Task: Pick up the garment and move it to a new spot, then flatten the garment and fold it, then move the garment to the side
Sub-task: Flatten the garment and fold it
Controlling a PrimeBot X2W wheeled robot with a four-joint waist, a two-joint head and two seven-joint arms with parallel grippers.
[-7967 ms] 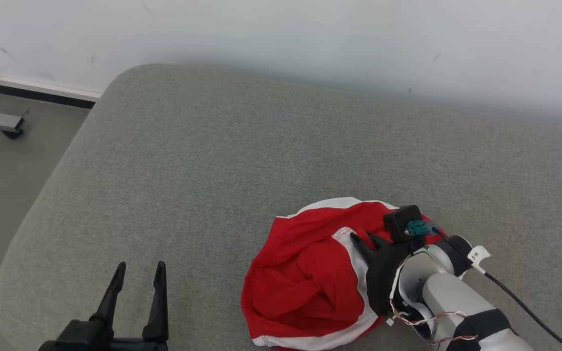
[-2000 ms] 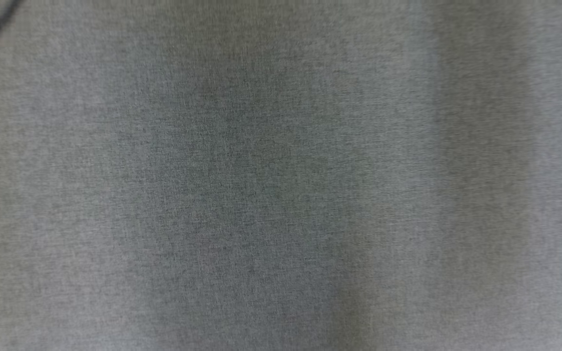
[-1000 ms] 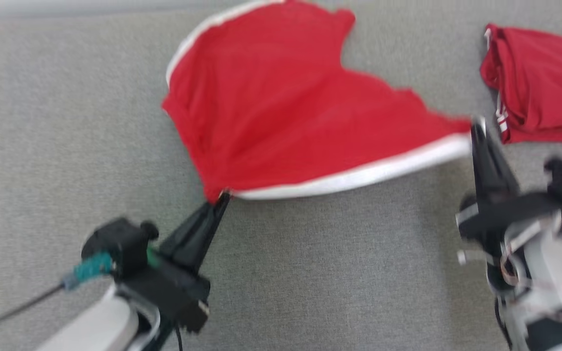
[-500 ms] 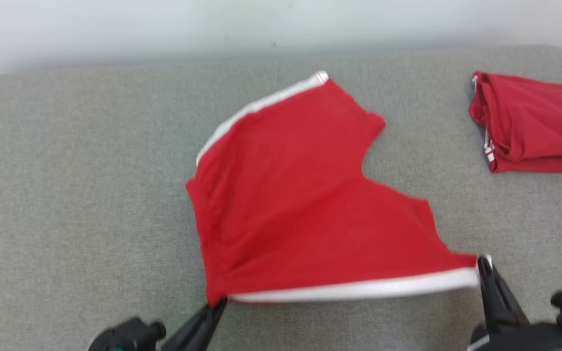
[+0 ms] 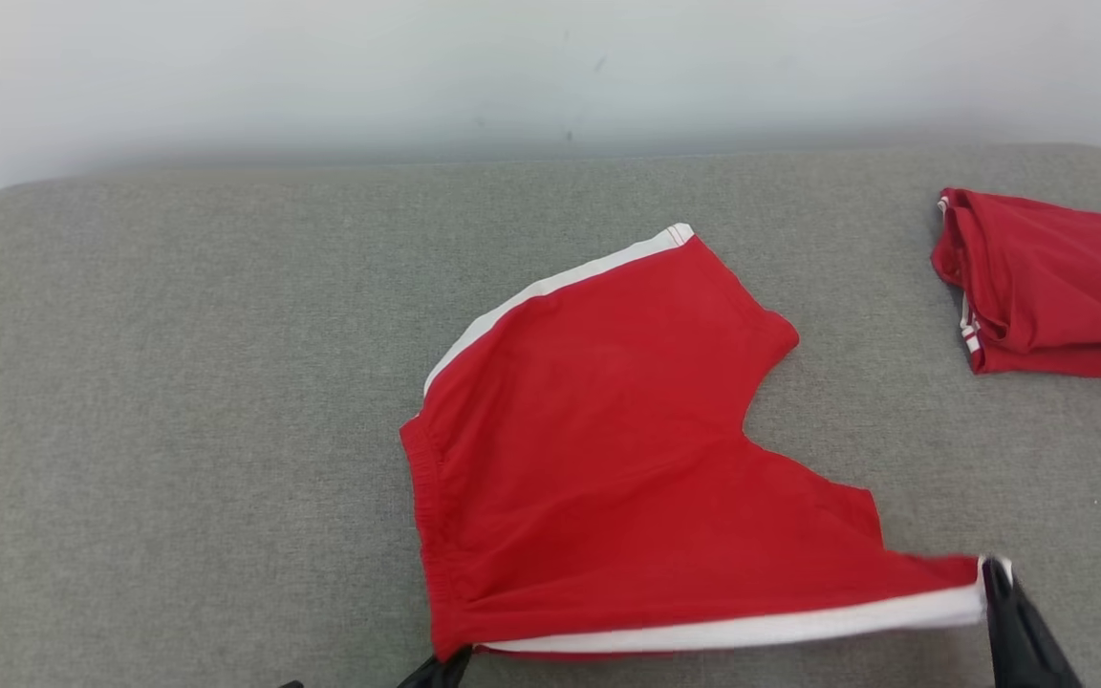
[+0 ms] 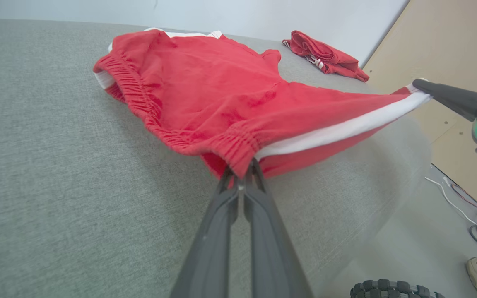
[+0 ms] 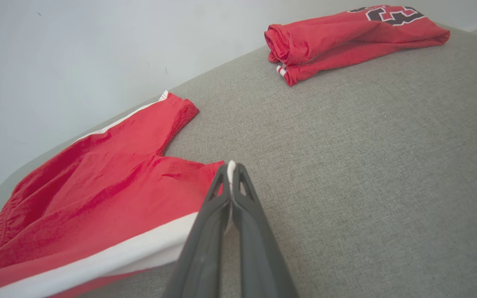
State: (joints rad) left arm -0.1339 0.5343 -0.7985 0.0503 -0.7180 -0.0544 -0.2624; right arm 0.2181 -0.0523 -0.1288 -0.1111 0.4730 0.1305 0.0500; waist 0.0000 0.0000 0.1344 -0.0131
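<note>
Red cotton shorts with white side stripes (image 5: 627, 478) are finally getting stretched out flat

A few seconds back they were sitting in a crumpled heap with just one tool on them. Now they're lying opened out in the middle of the grey fabric-covered desk (image 5: 178, 430), so I'm guessing the move is done and the flattening is underway. The left tool (image 6: 242, 171) is clamped on the waistband corner and the right tool (image 7: 231, 167) on the leg-hem corner, holding the near white stripe taut and slightly off the desk. The long axis is running left to right along that stripe: waistband facing the robot's left, legs pointing right, toward the folded red jersey (image 5: 1047, 287) lying well apart.
</note>
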